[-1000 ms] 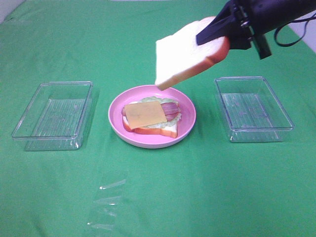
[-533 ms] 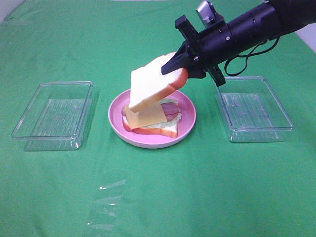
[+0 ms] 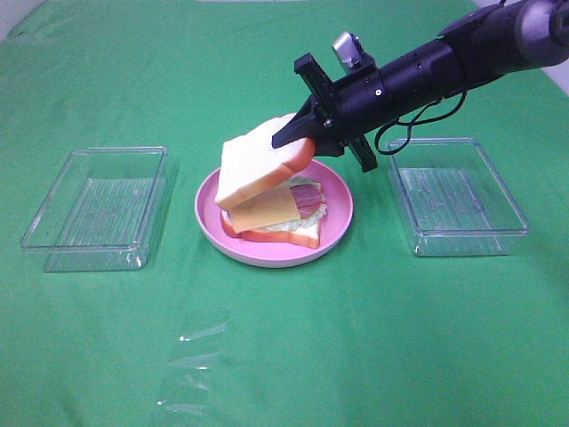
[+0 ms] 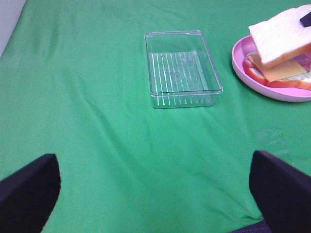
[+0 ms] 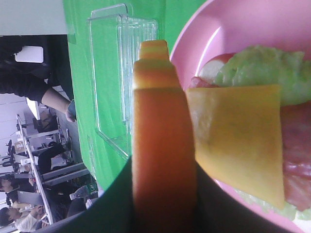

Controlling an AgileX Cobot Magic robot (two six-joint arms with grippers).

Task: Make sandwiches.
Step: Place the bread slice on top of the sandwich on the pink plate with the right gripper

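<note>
White toy bread slice w/ orange-brown crust (image 3: 256,165) is held tilted over the part-built sandwich (image 3: 274,213), its low edge right at the square yellow cheese slice (image 3: 263,211); can't tell if touching. Under cheese: reddish-pink bacon strips (image 3: 307,195), pale green lettuce leaf (image 3: 298,222), bottom bread. Stack sits in round pink plate (image 3: 338,227) mid green cloth (image 3: 356,338). Right black gripper (image 3: 298,132) is clamped on the slice's crust end. Left gripper (image 4: 155,189): fingers wide apart, holding nothing, over cloth. Clear plastic trays either side of plate: left (image 3: 98,206), right (image 3: 455,196).
</note>
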